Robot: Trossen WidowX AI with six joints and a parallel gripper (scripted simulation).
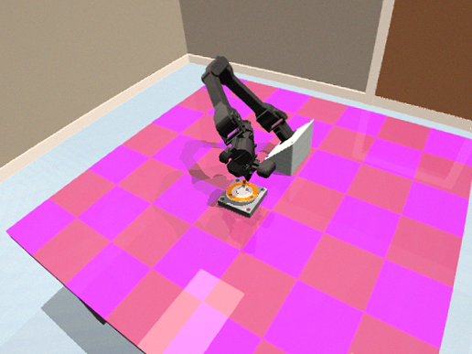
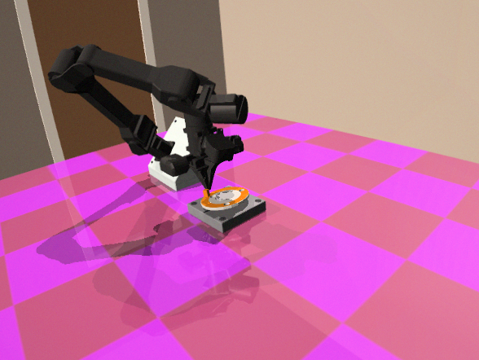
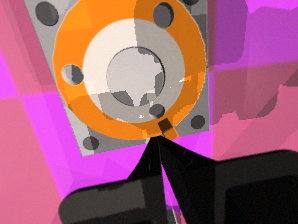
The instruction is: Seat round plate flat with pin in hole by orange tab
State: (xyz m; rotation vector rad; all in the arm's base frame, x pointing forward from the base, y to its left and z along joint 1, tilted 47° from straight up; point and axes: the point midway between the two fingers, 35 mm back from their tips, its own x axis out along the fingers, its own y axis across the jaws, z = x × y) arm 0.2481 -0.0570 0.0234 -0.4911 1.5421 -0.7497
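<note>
The round plate [image 1: 239, 198] [image 2: 241, 197] [image 3: 100, 120], orange with a pale inner ring, sits around the post [image 3: 131, 75] on the square grey base [image 1: 235, 207] [image 2: 244, 217] [image 3: 112, 146]. In the exterior view it looks tilted, its right side higher than its tab side. The upright orange tab [image 1: 244, 182] [image 2: 206, 193] [image 3: 171, 133] is on the robot's side. The hole [image 3: 157, 110] beside it shows, but no pin can be made out. My gripper [image 1: 248, 178] [image 2: 208, 188] [image 3: 156, 141] is shut and empty, tips right beside the tab; contact cannot be told.
The arm's white and grey mount [image 1: 302, 150] [image 2: 160, 171] stands behind the base on the checkered table top [image 1: 334, 260] [image 2: 366, 252]. Dark round holes or screws mark the base's corners. Two more holes show in the plate's orange ring.
</note>
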